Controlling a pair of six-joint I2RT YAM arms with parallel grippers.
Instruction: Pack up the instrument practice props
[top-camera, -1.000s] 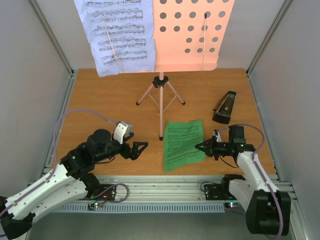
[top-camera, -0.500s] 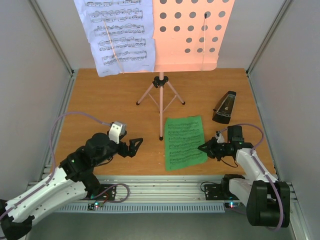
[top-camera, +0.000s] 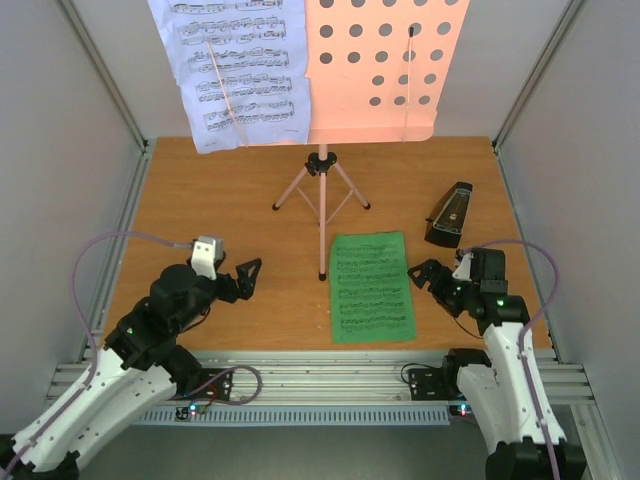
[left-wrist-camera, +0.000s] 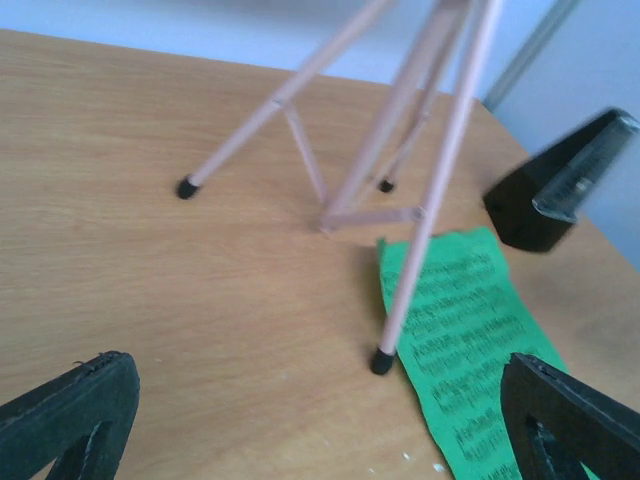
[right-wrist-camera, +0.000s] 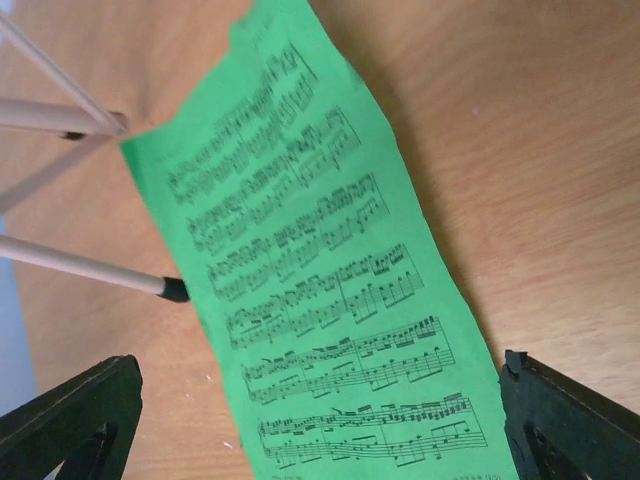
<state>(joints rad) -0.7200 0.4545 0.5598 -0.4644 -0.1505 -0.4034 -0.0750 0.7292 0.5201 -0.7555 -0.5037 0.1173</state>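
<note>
The pink music stand stands at the back on its tripod legs, and a white sheet of music rests on its desk. Flat on the table lies a green sheet, just right of the stand's front leg. The black metronome stands at the right. My right gripper is open beside the green sheet's right edge and holds nothing; its wrist view looks down on the green sheet. My left gripper is open and empty, left of the front leg.
White side walls and metal frame rails enclose the wooden table. The tripod's front leg ends in a black foot just left of the green sheet's left edge. The metronome shows blurred at the upper right of the left wrist view.
My right gripper opened and let go of the green sheet, which now lies flat; the arm drew back to the right. My left gripper moved left, away from the sheet.
</note>
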